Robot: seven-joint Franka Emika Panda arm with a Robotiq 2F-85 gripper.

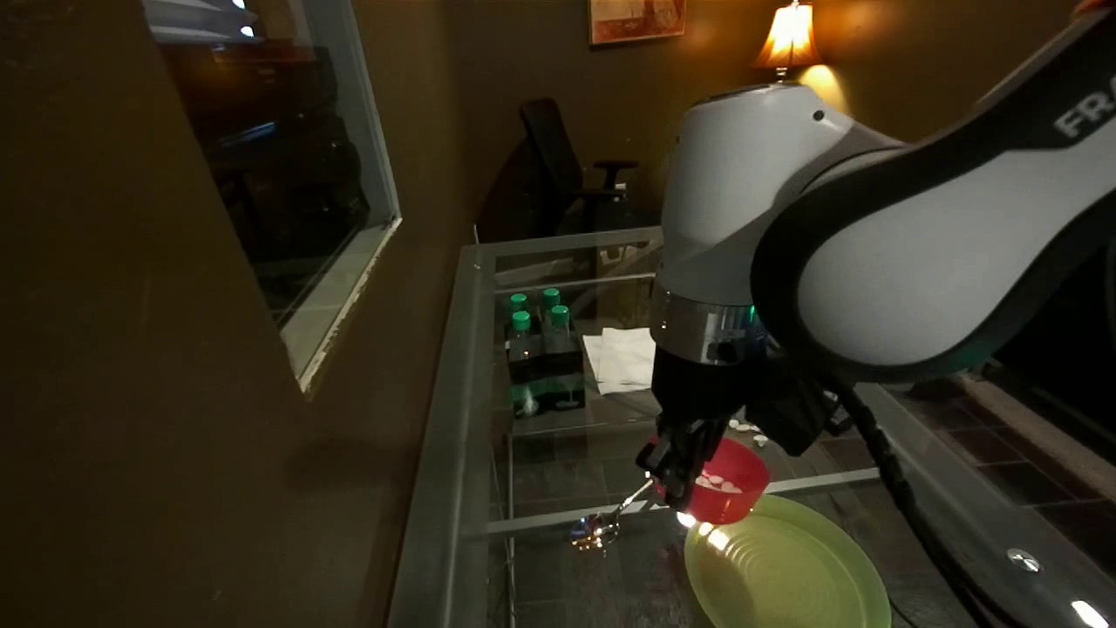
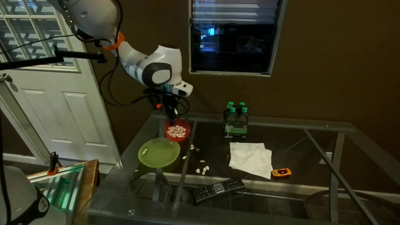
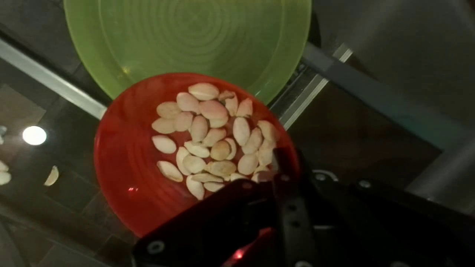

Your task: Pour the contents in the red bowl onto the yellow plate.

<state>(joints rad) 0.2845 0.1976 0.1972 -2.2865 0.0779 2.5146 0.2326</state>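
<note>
The red bowl (image 1: 737,497) shows in both exterior views (image 2: 171,138) and in the wrist view (image 3: 126,148). Its contents (image 3: 207,137), small pale pieces, lie inside, gathered toward the gripper side; they also show in an exterior view (image 2: 176,131). My gripper (image 3: 293,163) is shut on the bowl's rim, one finger inside and one outside. It points down in both exterior views (image 1: 676,497). The yellow-green plate (image 1: 802,558) lies beside the bowl, and the bowl overlaps its edge in the wrist view (image 3: 193,40). A few pale pieces sit on the plate's side (image 2: 144,151).
Loose pale pieces (image 2: 203,170) lie on the glass table (image 2: 281,212). A shiny spoon (image 1: 597,528) lies near the bowl. Green-capped bottles (image 2: 236,123), white napkins (image 2: 251,157), a remote (image 2: 218,188) and a small orange-yellow object (image 2: 281,172) are also on the table.
</note>
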